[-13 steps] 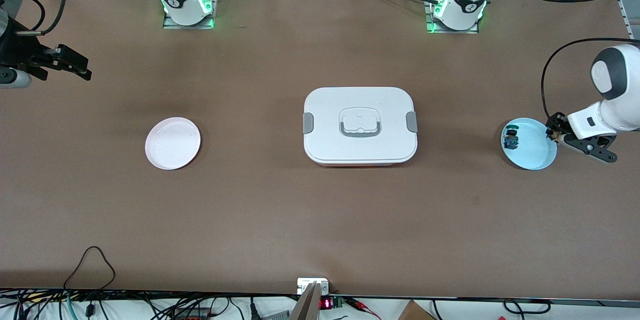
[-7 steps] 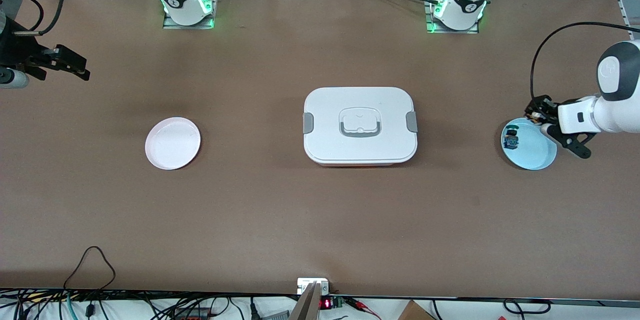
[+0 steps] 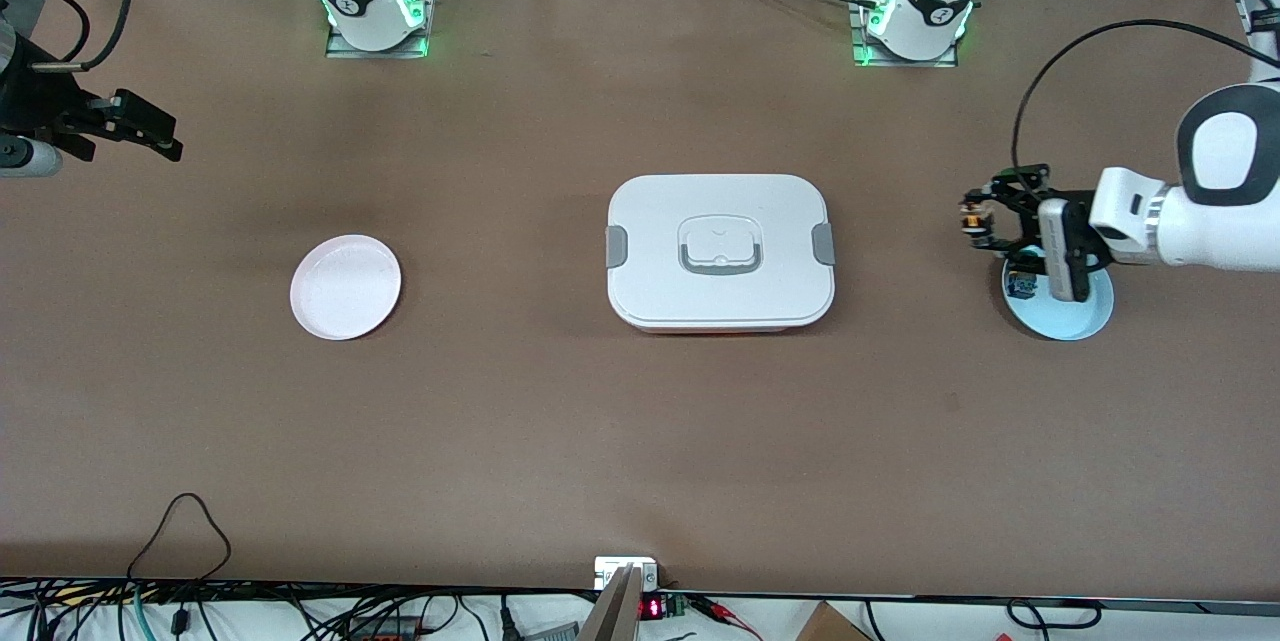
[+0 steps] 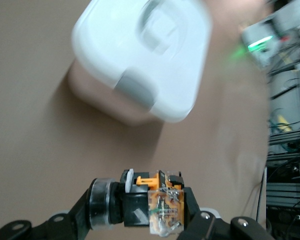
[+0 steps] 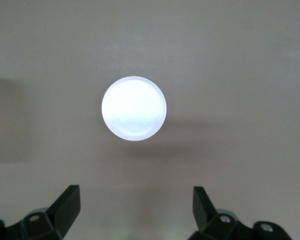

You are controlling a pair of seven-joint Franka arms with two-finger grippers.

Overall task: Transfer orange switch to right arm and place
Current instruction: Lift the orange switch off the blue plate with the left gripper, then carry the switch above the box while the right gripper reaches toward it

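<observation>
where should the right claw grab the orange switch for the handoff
Probably by the middle, between the left claw's fingers, coming in from the lunch box side. The orange switch is pinched end to end beside the blue plate, so only its middle is exposed. The right claw waits open over the table's right-arm end.

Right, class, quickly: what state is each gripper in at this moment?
Left gripper: shut on the orange switch, up above the table by the blue plate.
Right gripper: open, holding nothing, waiting at its end of the table.
</observation>
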